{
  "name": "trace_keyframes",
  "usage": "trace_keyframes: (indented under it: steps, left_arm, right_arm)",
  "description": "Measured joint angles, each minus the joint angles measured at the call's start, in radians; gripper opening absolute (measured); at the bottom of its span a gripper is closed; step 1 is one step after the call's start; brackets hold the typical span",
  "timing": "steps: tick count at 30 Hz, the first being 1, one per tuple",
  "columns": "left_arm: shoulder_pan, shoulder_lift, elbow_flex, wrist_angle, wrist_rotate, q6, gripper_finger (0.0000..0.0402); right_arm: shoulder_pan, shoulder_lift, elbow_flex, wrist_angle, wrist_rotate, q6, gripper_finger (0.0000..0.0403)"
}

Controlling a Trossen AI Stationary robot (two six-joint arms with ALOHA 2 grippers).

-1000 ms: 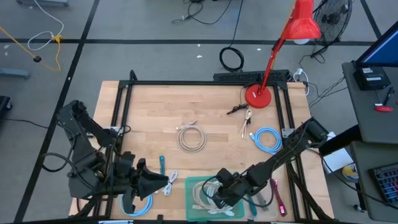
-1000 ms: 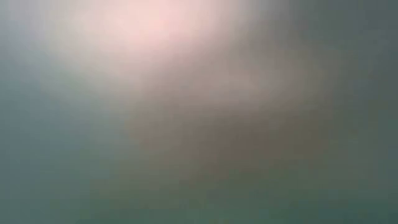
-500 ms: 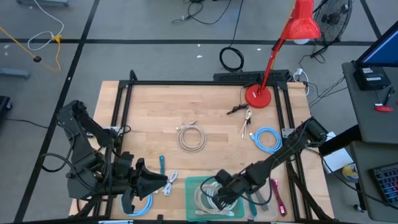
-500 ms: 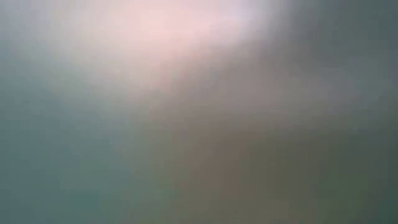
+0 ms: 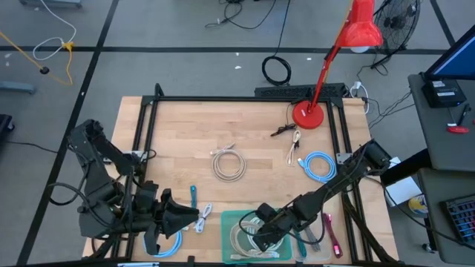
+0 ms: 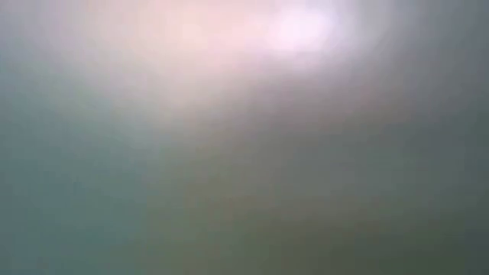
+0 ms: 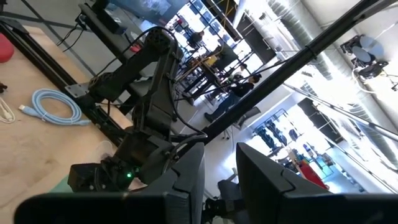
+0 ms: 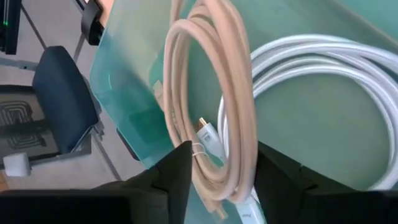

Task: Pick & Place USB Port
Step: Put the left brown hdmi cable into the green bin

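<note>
Over the green bin [image 5: 228,222] at the near edge of the wooden surface [image 5: 245,133], the right gripper [image 8: 217,165] now stands with its fingers parted around a beige coiled cable [image 8: 211,93], whose loops pass between the two dark fingers [image 8: 177,171] without being pinched; a second ago the same gripper was clamped shut on that coil, so the grip has only just been let go. In the right wrist view the beige coil lies against the bin's translucent wall, draped partly over a white coiled cable [image 8: 323,62] already resting on the bin floor, which suggests the drop into the bin is done or all but done and that the arm's next job is to lift clear without snagging a loop. From above, the right arm has barely shifted over the bin in that time, and the other cables are where they were: a grey coil [image 5: 228,165] mid-surface, a blue coil [image 5: 318,165] toward the right rail, a small white lead [image 5: 295,146] and a dark connector [image 5: 281,130] near the base of the red lamp [image 5: 307,115]. The left gripper [image 7: 217,171] waits at the near left corner, lifted off the surface, its fingers set a narrow gap apart and holding nothing, unchanged over the last second. The low view shows only a blur.
</note>
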Motion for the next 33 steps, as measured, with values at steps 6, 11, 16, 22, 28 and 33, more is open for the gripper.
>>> trace_keyframes:
  steps: [6, 11, 16, 22, 28, 33]
  left_arm:
    - [-0.001, 0.000, 0.000, 0.001, -0.005, 0.000, 0.0093]
    - [0.000, 0.000, 0.000, 0.001, -0.006, 0.001, 0.0093]
    - [0.003, 0.000, 0.000, -0.001, -0.021, 0.010, 0.0093]
    - [0.003, 0.000, 0.000, -0.002, -0.033, 0.017, 0.0093]
    - [0.003, 0.000, 0.000, -0.003, -0.042, 0.022, 0.0093]
    - [0.008, 0.000, 0.000, -0.004, -0.049, 0.036, 0.0093]
  right_arm:
    - [-0.001, 0.000, 0.000, -0.062, -0.003, 0.033, 0.0133]
    - [0.000, 0.000, 0.000, -0.048, 0.016, 0.025, 0.0088]
    - [-0.013, 0.000, 0.000, -0.002, 0.053, -0.006, 0.0080]
    - [-0.046, 0.000, 0.000, 0.045, -0.001, -0.050, 0.0105]
    - [-0.057, 0.000, 0.000, 0.025, -0.098, -0.080, 0.0136]
    - [-0.065, -0.009, 0.000, 0.011, -0.133, -0.082, 0.0160]
